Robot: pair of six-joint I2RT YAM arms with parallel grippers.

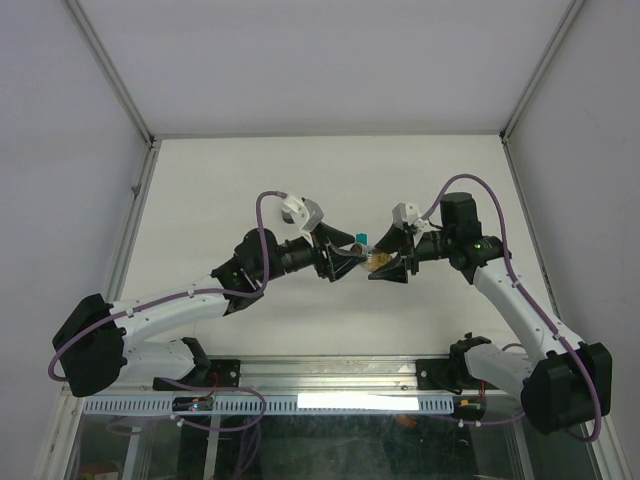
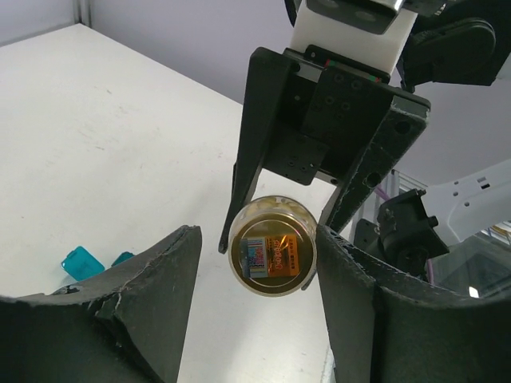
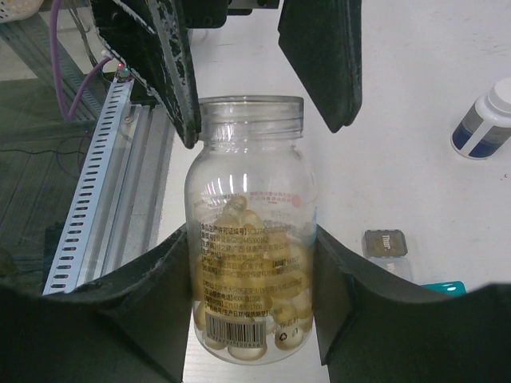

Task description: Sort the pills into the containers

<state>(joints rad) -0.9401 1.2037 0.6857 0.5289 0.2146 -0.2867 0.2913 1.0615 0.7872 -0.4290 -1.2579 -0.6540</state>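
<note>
Table [image 1: 300, 180]: white, and both arms meet over its middle.

Pill bottle [image 3: 249, 183]: clear, held off the surface betw. the two grippers.
- R gripper [image 3: 249, 259] is clamped on the bottle's body, foam pads pressing either side of the label.
- L gripper [image 2: 257, 243] stands spread around the neck end. There's a gap on at least one side, so it's not gripping.
- The threaded neck shows no cap in the right wrist view. The left wrist view shows a gold round end w/ a small printed patch, and I can't tell if that's a seal or a look inside.

Handling, my read:
- Rigid w/ smooth walls, so prob. slippery and liable to twist in the pads.
- Approx. half full, so moderate weight, and the load will shift on tilting.
- Best hold is mid-body, as now, w/ the threads as a second purchase.

White bottle [image 3: 481, 128]: blue label, capped, standing well apart.

Containers, all on the table:
- Grey box [image 3: 386, 242] lies near the bottle, lettered lid up. It looks shut, contents hidden.
- Teal box [image 2: 80, 262] has a second teal piece [image 2: 121, 258] just beside it, partly hidden; maybe a lid.
- No pills seen in either.

Pills [image 3: 247, 339]: gold softgels, all in the bottle, prob. squashy and prone to roll.
</note>
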